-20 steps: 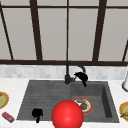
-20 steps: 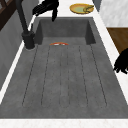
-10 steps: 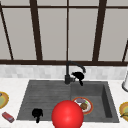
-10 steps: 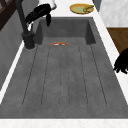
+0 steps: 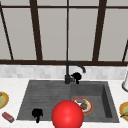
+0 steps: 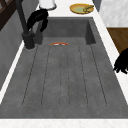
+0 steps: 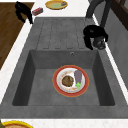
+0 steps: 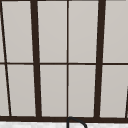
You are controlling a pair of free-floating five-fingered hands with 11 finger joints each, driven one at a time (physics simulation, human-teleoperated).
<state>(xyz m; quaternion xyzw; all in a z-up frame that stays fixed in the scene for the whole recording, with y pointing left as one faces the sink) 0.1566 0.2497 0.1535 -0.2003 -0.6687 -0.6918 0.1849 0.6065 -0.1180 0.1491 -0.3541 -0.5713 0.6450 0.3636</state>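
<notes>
My right hand [image 5: 76, 76] hangs just right of the black faucet [image 5: 67, 75], by the grey handle at its base. Its fingers curve down loosely and grip nothing, as the left side view [image 6: 37, 20] and right side view [image 7: 93, 33] show beside the faucet base [image 7: 100, 44]. My left hand [image 5: 37, 113] floats at the front left edge of the sink, fingers drooping; it is the hand [image 6: 122, 63] at the counter's edge and the hand [image 7: 22, 11] over the floor. A red-rimmed plate [image 7: 70, 80] with food lies in the basin.
A red ball [image 5: 67, 115] sits low at the sink's front. Yellow plates stand on the counter left [image 5: 2, 100] and right [image 5: 123, 110]. A pink sponge [image 5: 7, 117] lies front left, a white vessel [image 5: 125, 83] back right. The ribbed drainboard [image 6: 65, 75] is on the left.
My right hand has moved a little left towards the faucet, closer to its base. The left hand has stayed where it was.
</notes>
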